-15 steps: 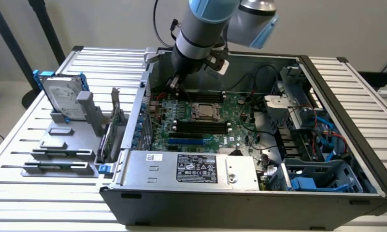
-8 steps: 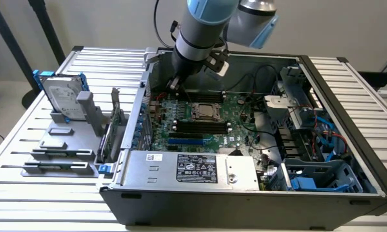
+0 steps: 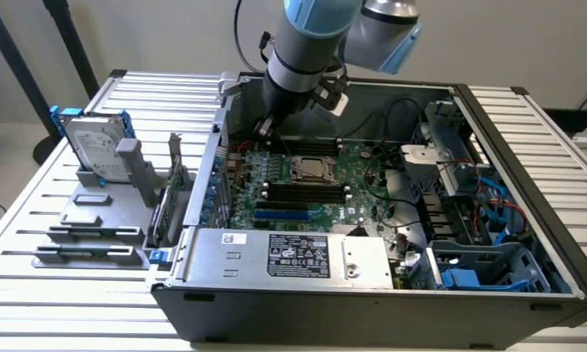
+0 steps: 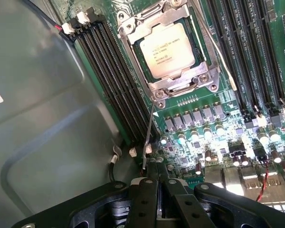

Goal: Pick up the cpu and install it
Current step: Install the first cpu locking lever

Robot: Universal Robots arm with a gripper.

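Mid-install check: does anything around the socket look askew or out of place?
The cpu sits square in its socket. One thing stands out: a thin metal lever juts from the socket corner toward the shut gripper, seemingly not latched down. No visible damage.

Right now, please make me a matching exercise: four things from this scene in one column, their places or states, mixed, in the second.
1 square silver cpu
2 silver hard drive in blue frame
3 black gripper
4 silver labelled metal box

A upright on the grey rack outside the case
B shut, above the green board
C flat in its socket
D inside the case, against one wall

Pairs: 1-C, 2-A, 3-B, 4-D
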